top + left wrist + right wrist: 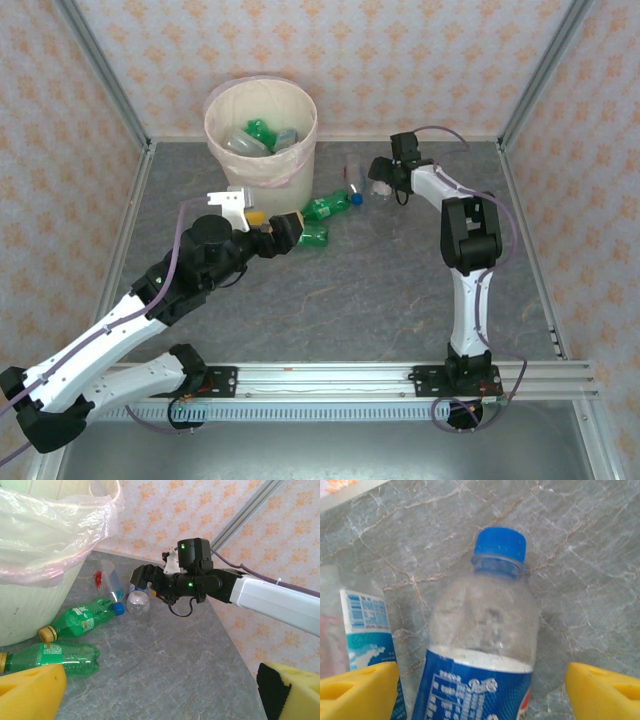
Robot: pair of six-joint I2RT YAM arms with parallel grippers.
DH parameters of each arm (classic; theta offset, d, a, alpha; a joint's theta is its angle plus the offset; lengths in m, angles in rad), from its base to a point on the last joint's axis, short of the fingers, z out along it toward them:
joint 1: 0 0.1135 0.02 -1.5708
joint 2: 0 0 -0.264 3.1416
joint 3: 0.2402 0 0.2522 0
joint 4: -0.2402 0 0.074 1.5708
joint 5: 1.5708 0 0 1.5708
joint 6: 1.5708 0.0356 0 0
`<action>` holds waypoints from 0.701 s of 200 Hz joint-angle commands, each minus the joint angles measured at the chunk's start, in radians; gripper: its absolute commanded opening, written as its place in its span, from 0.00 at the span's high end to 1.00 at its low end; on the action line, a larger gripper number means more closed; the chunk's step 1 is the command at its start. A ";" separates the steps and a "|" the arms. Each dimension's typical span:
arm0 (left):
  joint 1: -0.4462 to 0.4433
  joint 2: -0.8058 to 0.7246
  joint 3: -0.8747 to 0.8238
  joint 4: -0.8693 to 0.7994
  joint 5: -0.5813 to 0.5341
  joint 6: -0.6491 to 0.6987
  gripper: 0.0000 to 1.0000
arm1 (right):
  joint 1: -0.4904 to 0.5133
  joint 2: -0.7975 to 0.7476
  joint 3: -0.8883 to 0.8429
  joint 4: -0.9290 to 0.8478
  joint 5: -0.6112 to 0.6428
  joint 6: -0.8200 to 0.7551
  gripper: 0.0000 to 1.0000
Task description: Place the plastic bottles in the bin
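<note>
Bin stands at the table's far edge, toward the far left corner. A pinkish liner is folded over its rim. Inside I see several bottles, green and clear mixed.

Four more bottles lie out on the table, all right of the bin, in the far half.

Clear bottle, with blue cap and blue label, lies on its side near the middle of the far edge. Right gripper is down over it. From the right wrist I see yellow pads on either side of the body. The jaws are wide and straddle the bottle, with a strip of table showing between it and the right-hand pad. I see no clamp on it. Second clear bottle sits just beside it on the bin side; I can't tell if they touch.

Green bottle with yellow cap lies at the foot of the bin, its base close to the clear bottle's blue cap. Second green bottle lies alongside it, nearer the table's middle.

Left gripper hovers high beside that second green bottle, jaws spread wide, nothing between them. From the left wrist, the bottle's lower edge meets one yellow finger; they are not in contact.
</note>
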State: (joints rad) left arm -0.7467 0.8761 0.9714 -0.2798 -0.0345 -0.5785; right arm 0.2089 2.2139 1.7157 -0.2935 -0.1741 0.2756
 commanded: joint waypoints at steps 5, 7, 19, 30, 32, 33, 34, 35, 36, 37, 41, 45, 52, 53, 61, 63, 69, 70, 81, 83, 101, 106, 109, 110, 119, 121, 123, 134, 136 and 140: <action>-0.006 -0.011 -0.010 -0.001 -0.013 -0.001 0.01 | 0.007 0.048 0.069 -0.066 0.039 0.025 0.17; -0.006 -0.011 -0.010 -0.001 -0.013 -0.001 0.01 | 0.007 0.051 0.073 -0.069 0.041 0.025 0.17; -0.005 -0.011 -0.009 -0.003 -0.015 -0.001 0.01 | 0.007 0.071 0.095 -0.091 0.041 0.029 0.20; -0.006 -0.010 -0.008 -0.002 -0.016 -0.002 0.01 | 0.007 0.087 0.112 -0.110 0.040 0.034 0.22; -0.005 -0.010 -0.009 -0.001 -0.016 -0.002 0.01 | 0.007 0.089 0.115 -0.111 0.039 0.035 0.23; -0.005 -0.011 -0.009 -0.001 -0.016 -0.002 0.01 | 0.007 0.090 0.115 -0.111 0.040 0.036 0.23; -0.005 -0.010 -0.010 -0.001 -0.016 -0.002 0.01 | 0.007 0.091 0.116 -0.112 0.040 0.035 0.23; -0.006 -0.010 -0.009 -0.001 -0.016 -0.002 0.01 | 0.007 0.092 0.116 -0.112 0.039 0.035 0.24; -0.005 -0.011 -0.009 -0.002 -0.016 -0.002 0.01 | 0.007 0.093 0.117 -0.114 0.039 0.034 0.24; -0.006 -0.010 -0.009 -0.001 -0.016 -0.001 0.01 | 0.007 0.093 0.117 -0.115 0.038 0.035 0.24; -0.006 -0.009 -0.010 -0.001 -0.016 -0.001 0.01 | 0.007 0.096 0.119 -0.116 0.037 0.037 0.24; -0.005 -0.009 -0.008 -0.001 -0.016 -0.001 0.01 | 0.007 0.098 0.118 -0.115 0.037 0.038 0.25; -0.005 -0.009 -0.010 -0.001 -0.016 -0.001 0.01 | 0.007 0.101 0.117 -0.115 0.030 0.040 0.26; -0.006 -0.009 -0.010 -0.001 -0.016 -0.001 0.01 | 0.007 0.101 0.116 -0.115 0.028 0.040 0.26; -0.006 -0.008 -0.010 -0.001 -0.015 -0.002 0.01 | 0.007 0.104 0.117 -0.116 0.026 0.040 0.28; -0.006 -0.008 -0.010 -0.001 -0.016 -0.002 0.01 | 0.007 0.105 0.117 -0.118 0.026 0.042 0.28; -0.005 -0.008 -0.008 -0.001 -0.016 -0.001 0.01 | 0.007 0.106 0.119 -0.120 0.025 0.042 0.29; -0.005 -0.008 -0.008 -0.001 -0.016 -0.001 0.01 | 0.007 0.107 0.119 -0.120 0.024 0.042 0.30; -0.005 -0.008 -0.008 -0.001 -0.016 -0.002 0.01 | 0.007 0.105 0.117 -0.119 0.021 0.042 0.32; -0.005 -0.007 -0.008 0.000 -0.016 -0.001 0.01 | 0.007 0.105 0.117 -0.119 0.021 0.043 0.32; -0.006 -0.007 -0.008 0.000 -0.016 -0.002 0.01 | 0.007 0.102 0.119 -0.121 0.016 0.042 0.38; -0.005 -0.008 -0.007 0.000 -0.015 -0.001 0.01 | 0.007 0.099 0.118 -0.121 0.018 0.043 0.38; -0.006 -0.007 -0.007 0.002 -0.013 -0.001 0.01 | 0.007 0.097 0.117 -0.120 0.017 0.044 0.39; -0.006 -0.007 -0.008 0.001 -0.013 -0.001 0.01 | 0.007 0.098 0.117 -0.120 0.018 0.044 0.39; -0.006 -0.006 -0.007 0.002 -0.012 -0.002 0.01 | 0.007 0.091 0.112 -0.116 0.014 0.046 0.42; -0.005 -0.005 -0.007 0.002 -0.012 -0.002 0.01 | 0.007 0.090 0.111 -0.115 0.014 0.046 0.43; -0.005 -0.005 -0.007 0.003 -0.013 -0.001 0.01 | 0.007 0.088 0.109 -0.114 0.014 0.047 0.44; -0.005 -0.003 -0.005 0.004 -0.013 -0.002 0.01 | 0.007 0.074 0.099 -0.106 0.013 0.049 0.44; -0.006 -0.003 -0.006 0.004 -0.012 -0.002 0.01 | 0.007 0.072 0.096 -0.103 0.014 0.050 0.44; -0.006 -0.003 -0.005 0.005 -0.013 -0.003 0.01 | 0.007 0.066 0.091 -0.099 0.014 0.050 0.44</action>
State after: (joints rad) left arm -0.7467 0.8764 0.9714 -0.2798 -0.0345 -0.5785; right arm 0.2089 2.3054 1.8046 -0.3897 -0.1680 0.3183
